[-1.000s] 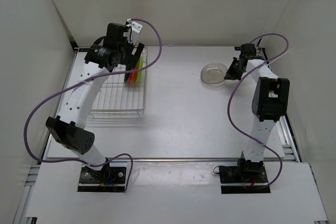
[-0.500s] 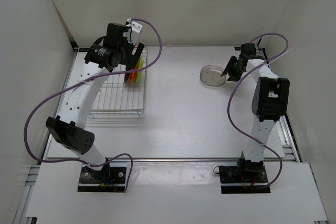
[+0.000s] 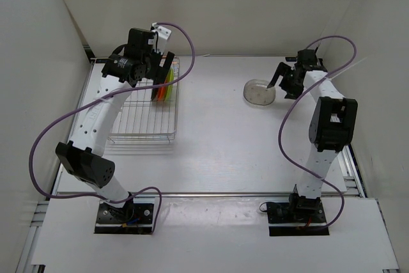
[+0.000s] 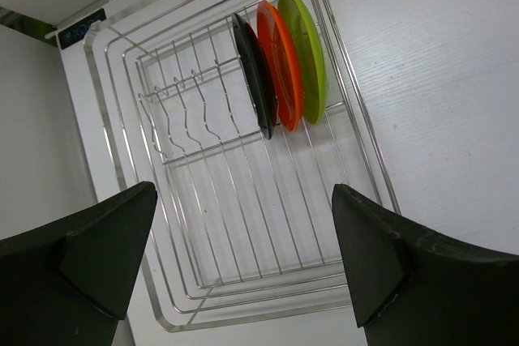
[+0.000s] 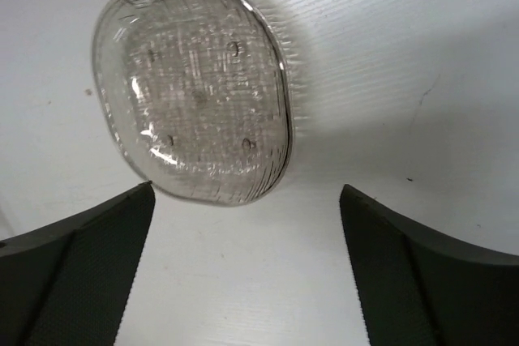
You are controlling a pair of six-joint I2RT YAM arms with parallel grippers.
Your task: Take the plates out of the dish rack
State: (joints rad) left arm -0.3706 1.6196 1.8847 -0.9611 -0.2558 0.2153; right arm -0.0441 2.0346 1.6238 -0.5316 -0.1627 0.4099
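Top external view: dish rack (image 3: 142,118) sits on the left half of the table (image 3: 217,151), long side running front to back. A bunch of coloured plates (image 3: 167,85) stands on edge at the rack's far right corner. Left arm (image 3: 96,114) bends up over the rack, w/ left jaws hanging above those plates and not touching them. On the right half, far end, the clear plate (image 3: 259,91) lies flat on the table, well apart from the rack. Right arm (image 3: 329,123) reaches over there, and right jaws sit just beside the clear plate on its right, spread.

Left wrist view: left jaws are spread wide, one dark pad (image 4: 89,257) at each lower corner, nothing btwn them. Below is the rack's wire grid. Three plates stand upright in its slots, close together: black plate (image 4: 255,79), then orange-red plate (image 4: 280,66), then lime green plate (image 4: 306,54) nearest the rack's side wall. Rest of the rack floor is bare wire.

Right wrist view: right jaws are spread wide too, pads (image 5: 73,273) at the bottom corners, gripping nothing. Clear plate lies flat on the white table ahead of them, off to the left, apart from both pads.
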